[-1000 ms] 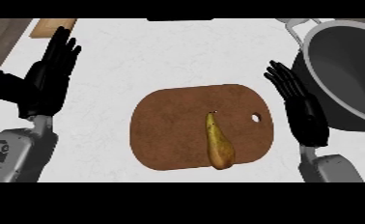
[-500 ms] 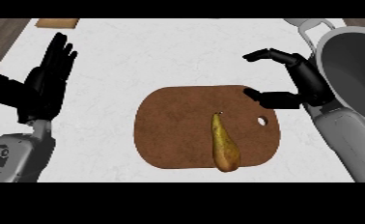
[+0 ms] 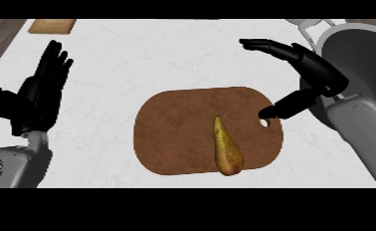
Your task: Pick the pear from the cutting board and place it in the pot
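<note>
One pear [image 3: 226, 150] is lying on the single cutting board [image 3: 183, 120], in its lower right part. The right hand [image 3: 316, 73] is hovering at the board's right edge, fingers [image 3: 268, 47] spread, grasping nothing. The left hand [image 3: 40, 95] is resting left of the board, released. One pot [image 3: 360, 51] is sitting right of the board on the tabletop [image 3: 169, 51].
</note>
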Robot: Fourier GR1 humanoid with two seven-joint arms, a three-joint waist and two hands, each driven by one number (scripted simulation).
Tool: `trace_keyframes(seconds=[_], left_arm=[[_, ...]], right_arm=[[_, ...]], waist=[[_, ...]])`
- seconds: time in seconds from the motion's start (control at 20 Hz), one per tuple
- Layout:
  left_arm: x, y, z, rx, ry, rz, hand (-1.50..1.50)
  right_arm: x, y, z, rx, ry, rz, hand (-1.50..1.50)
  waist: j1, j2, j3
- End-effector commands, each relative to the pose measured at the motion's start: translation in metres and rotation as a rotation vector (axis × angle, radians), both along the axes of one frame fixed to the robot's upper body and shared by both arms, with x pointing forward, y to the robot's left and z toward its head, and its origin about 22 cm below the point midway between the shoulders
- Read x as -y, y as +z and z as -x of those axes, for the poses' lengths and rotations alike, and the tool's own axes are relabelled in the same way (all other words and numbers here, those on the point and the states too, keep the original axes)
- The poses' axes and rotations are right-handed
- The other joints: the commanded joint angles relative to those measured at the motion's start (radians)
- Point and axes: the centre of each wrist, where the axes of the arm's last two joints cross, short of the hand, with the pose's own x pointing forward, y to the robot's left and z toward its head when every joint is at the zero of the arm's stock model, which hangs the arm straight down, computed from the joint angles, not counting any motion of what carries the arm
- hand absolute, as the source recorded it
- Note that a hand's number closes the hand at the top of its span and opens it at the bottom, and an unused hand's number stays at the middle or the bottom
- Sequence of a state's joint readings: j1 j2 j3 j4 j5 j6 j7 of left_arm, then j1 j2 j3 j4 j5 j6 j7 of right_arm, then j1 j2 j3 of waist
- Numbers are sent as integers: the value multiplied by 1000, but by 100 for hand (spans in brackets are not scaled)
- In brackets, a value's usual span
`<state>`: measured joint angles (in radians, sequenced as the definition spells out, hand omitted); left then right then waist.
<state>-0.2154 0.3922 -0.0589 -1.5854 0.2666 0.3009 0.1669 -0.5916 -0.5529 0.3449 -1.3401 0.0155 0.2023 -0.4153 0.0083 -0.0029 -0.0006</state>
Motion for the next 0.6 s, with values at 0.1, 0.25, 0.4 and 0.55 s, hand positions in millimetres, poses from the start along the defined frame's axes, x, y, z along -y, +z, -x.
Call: trace_keyframes(seconds=[0.1,0.25,0.4,0.55], left_arm=[[-10,-4,-1,-9,10,1,0],[-8,0,-3,-12,0,0,0],[-7,3,-3,-12,2,-3,0],[7,9,-2,-5,13,7,0]], right_arm=[[-18,43,10,-71,93,367,-150],[-53,47,19,-77,122,568,-150],[-76,47,33,-79,142,732,-150],[-101,37,53,-96,154,819,-150]], waist=[[-14,-3,-2],[-9,-4,-3],[-9,-5,-2],[-14,-5,-1]])
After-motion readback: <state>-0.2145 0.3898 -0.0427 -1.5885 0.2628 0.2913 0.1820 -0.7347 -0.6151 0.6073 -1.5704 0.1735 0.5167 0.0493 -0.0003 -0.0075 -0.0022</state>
